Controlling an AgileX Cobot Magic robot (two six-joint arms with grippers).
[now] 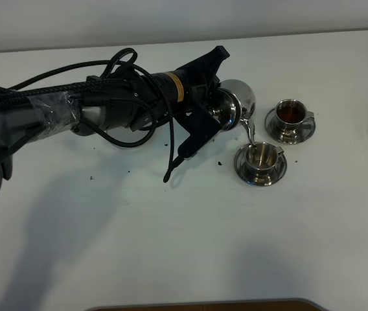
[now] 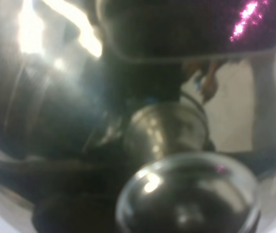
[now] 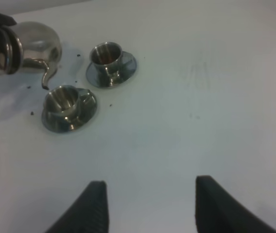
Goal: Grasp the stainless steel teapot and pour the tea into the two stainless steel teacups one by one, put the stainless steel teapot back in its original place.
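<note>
- Exterior high view: left gripper (image 1: pixel 215 103) clenched on the teapot (image 1: pixel 241 96), held tipped on its side above the table (image 1: pixel 171 246), right of centre.
- Its spout points down over the near teacup (image 1: pixel 260 161); the lid faces left.
- Dark tea sits in the far teacup (image 1: pixel 291 115).
- Fingers of the right gripper (image 3: pixel 147 199) stand apart, grasping nothing.

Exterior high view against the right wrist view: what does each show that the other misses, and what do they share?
Only the exterior high view shows the left arm and its cables reaching to the pot. Only the right wrist view shows the right gripper, jaws open above the table. Both show the tilted teapot, its spout over the nearer teacup, and the farther teacup holding dark tea.
</note>
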